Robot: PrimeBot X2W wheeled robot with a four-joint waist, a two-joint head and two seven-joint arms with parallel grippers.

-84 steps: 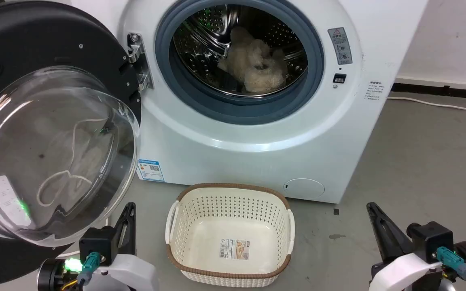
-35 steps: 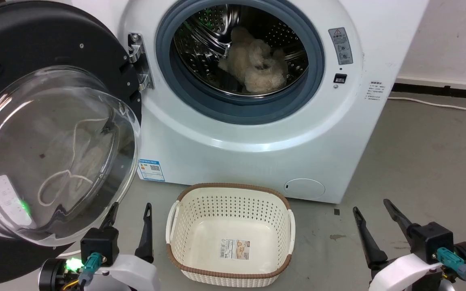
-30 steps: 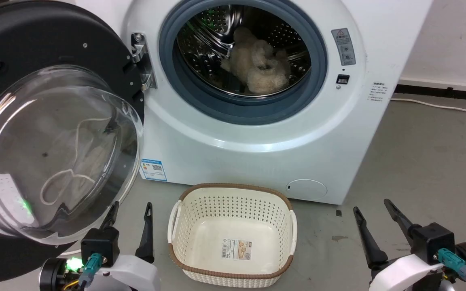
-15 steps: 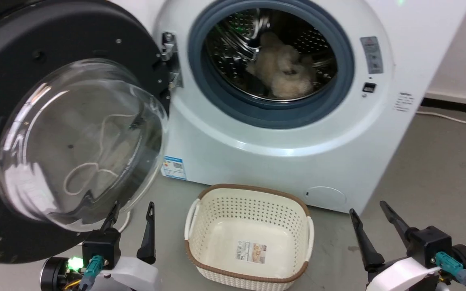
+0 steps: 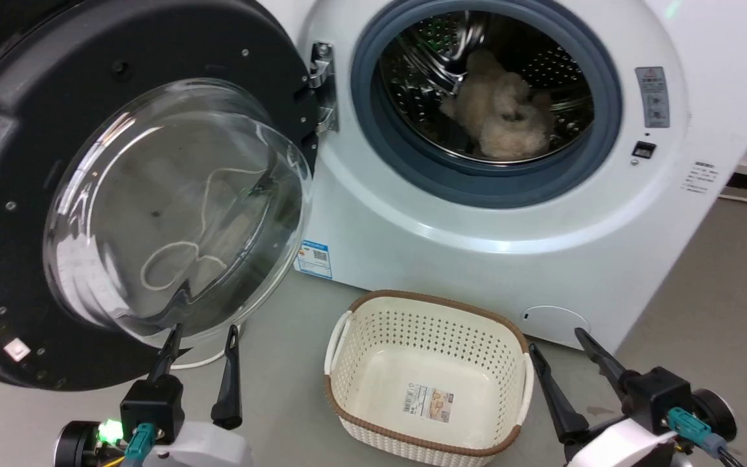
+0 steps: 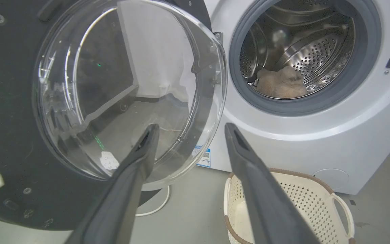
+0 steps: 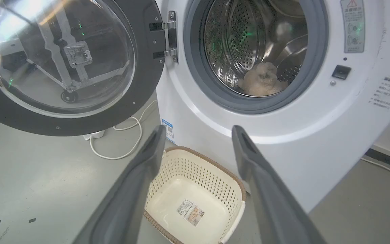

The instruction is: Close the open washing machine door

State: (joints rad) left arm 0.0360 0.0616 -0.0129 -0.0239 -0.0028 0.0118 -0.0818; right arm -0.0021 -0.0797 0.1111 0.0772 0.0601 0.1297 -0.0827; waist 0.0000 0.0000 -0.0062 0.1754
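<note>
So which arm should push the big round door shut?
Probably the left. The washing machine door hangs open on the robot's left, and the left gripper, open, sits close beside it. The right gripper is past the basket, farther away.

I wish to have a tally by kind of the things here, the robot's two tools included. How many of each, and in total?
1 washing machine
1 washing machine door, open
1 basket
1 fluffy beige item in the drum
2 tools: left tool, right tool, both open
Total: 6
</note>
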